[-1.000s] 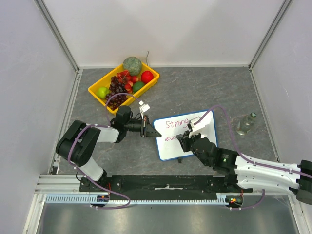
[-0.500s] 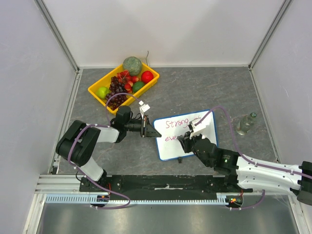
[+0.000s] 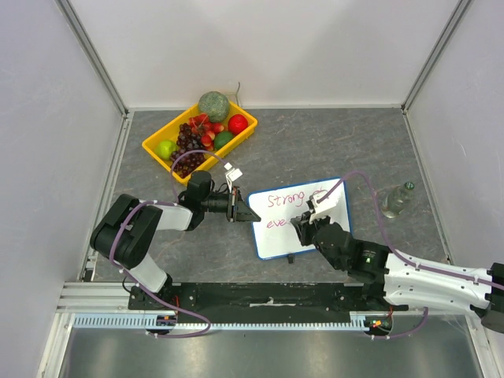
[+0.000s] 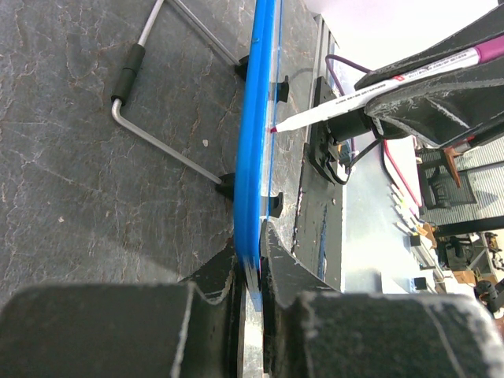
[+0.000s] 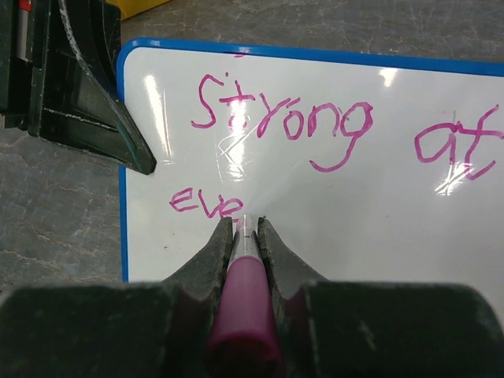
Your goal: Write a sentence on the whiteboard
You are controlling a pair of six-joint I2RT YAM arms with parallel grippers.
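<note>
Right end effector (image 5: pixel 245 226) pinches the pink marker (image 5: pixel 240 315), tip at "eve" on the whiteboard (image 5: pixel 409 244) on the grey surface (image 3: pixel 315 150), left end effector (image 4: pixel 250 256) clamping its blue rim; finishing "every" looks next.

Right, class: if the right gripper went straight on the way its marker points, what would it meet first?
The whiteboard, just right of the written "eve". The right gripper, shut on the marker, aims its tip there; whether the tip already touches is unclear.
</note>
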